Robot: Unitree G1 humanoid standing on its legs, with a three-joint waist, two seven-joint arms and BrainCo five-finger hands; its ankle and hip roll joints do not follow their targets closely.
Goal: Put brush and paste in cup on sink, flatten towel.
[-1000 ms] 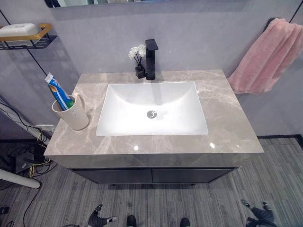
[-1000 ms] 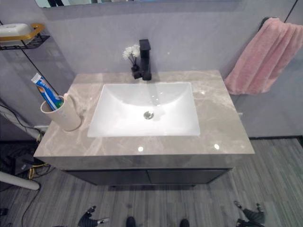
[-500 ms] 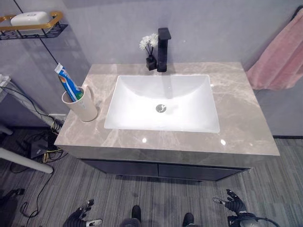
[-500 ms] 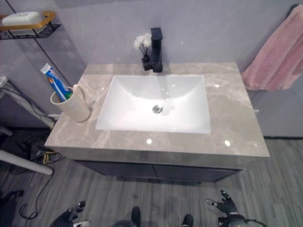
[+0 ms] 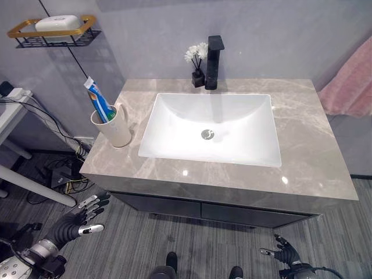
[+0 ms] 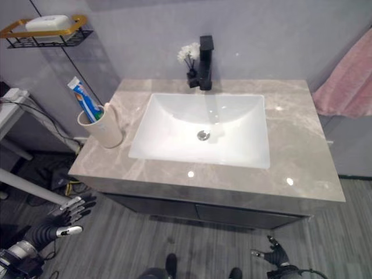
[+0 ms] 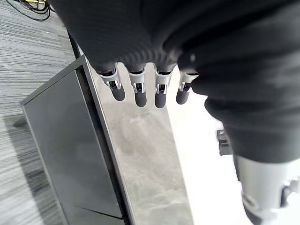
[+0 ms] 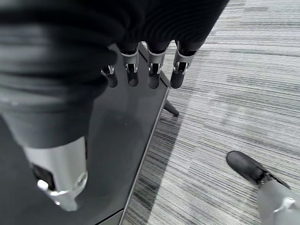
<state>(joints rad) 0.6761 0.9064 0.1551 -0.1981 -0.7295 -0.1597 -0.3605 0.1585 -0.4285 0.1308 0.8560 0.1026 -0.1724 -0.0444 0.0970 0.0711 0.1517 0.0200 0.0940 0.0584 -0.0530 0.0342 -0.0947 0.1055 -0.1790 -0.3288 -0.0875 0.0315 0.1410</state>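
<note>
A cream cup [image 5: 115,128] stands on the left end of the marble counter [image 5: 302,168]. A blue and white toothpaste tube [image 5: 99,102] leans out of it. Something green sits at the cup's rim; I cannot tell if it is a brush. A pink towel [image 5: 350,86] hangs bunched on the wall at the far right. My left hand [image 5: 82,216] hovers low in front of the counter's left corner, fingers [image 7: 138,92] straight and holding nothing. My right hand [image 5: 286,253] hangs low before the right cabinet door, fingers [image 8: 153,75] straight, also holding nothing.
A white basin [image 5: 211,129] fills the counter's middle, with a black faucet [image 5: 214,53] and a small flower vase [image 5: 197,65] behind it. A wire shelf with a soap dish [image 5: 57,26] is on the left wall. A white table [image 5: 13,110] and cables stand at the left.
The camera has turned left, so the sink has slid right and most of the towel has left the picture. My left hand has risen into view at the lower left.
</note>
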